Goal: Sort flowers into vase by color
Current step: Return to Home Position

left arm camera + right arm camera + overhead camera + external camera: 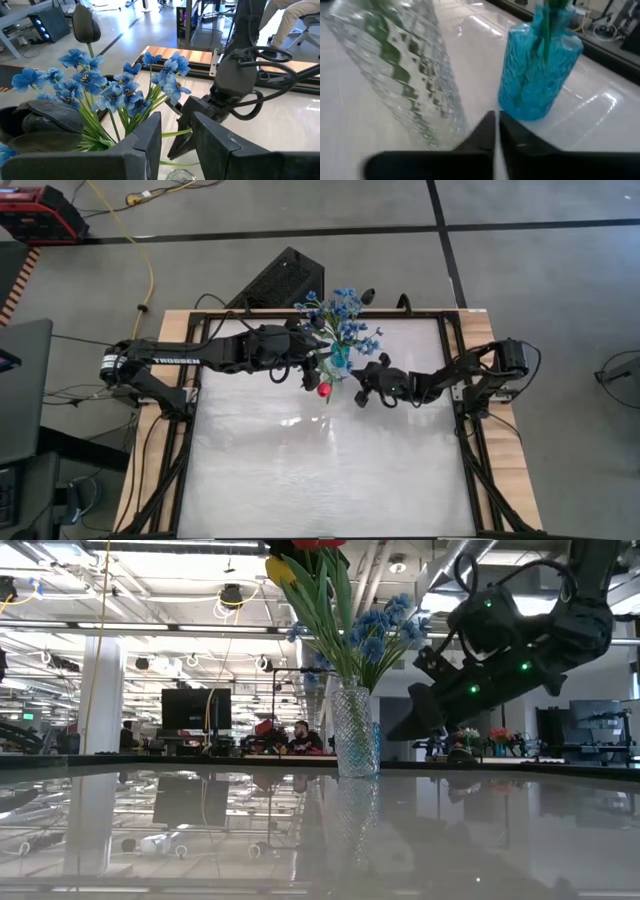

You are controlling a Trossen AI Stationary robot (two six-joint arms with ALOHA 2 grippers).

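A small blue vase (340,362) (537,70) stands near the table's far edge with green stems in it, and blue blossoms (340,315) (115,90) spread above. Dark blooms (82,22) rise among them. Beside it, a clear ribbed vase (355,730) (405,65) holds a red tulip (315,543) and a yellow tulip (280,568). My left gripper (176,145) (318,365) hovers open above the clear vase. A green stem (175,133) crosses the gap between its fingers. My right gripper (496,132) (362,390) is shut, low, and points between the two vases. My left gripper stands open with a thin green stem (175,133) crossing between its fingers; I cannot tell whether either finger touches it. My right gripper touches nothing.
The glossy white tabletop (330,470) stretches wide toward the near edge, framed by black rails (470,450). The two arms meet closely at the vases. Beyond the far edge, seated people (300,738) and desks with monitors show in the room.
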